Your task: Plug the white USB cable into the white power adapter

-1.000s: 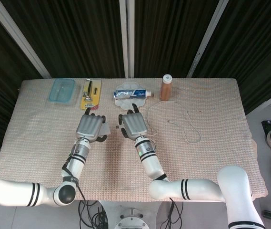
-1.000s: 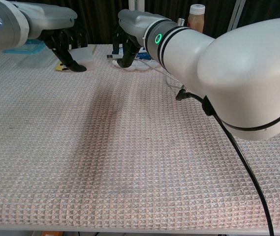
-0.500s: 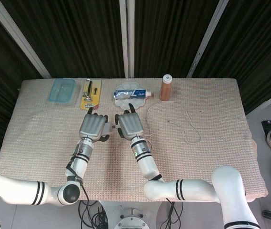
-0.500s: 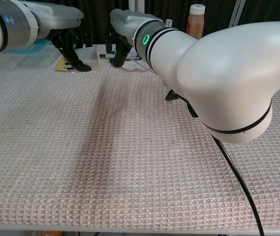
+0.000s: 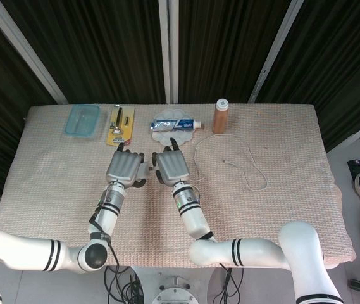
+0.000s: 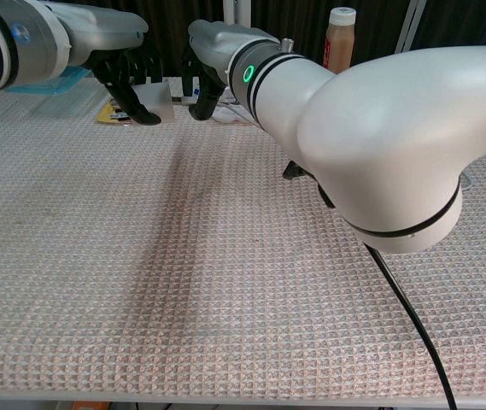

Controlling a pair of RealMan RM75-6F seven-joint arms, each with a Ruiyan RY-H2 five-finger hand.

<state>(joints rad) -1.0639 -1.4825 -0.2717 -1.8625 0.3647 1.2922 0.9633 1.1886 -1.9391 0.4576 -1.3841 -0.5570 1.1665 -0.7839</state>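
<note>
Left hand (image 5: pixel 123 167) holding the white power adapter (image 6: pixel 155 101) above the desk (image 5: pixel 281 209); right hand (image 5: pixel 172 166) just beside it, pinching the plug end of the white USB cable (image 5: pixel 250 166), whose slack loops away to the right. Best done slowly: square plug to port, keep the adapter steady, push straight in. Seating not visible from here.

No legible text, brand, number or sign in either view. Printing on the yellow card (image 5: pixel 120 125) and the tube (image 5: pixel 181 125) at the far edge is too small to read.
</note>
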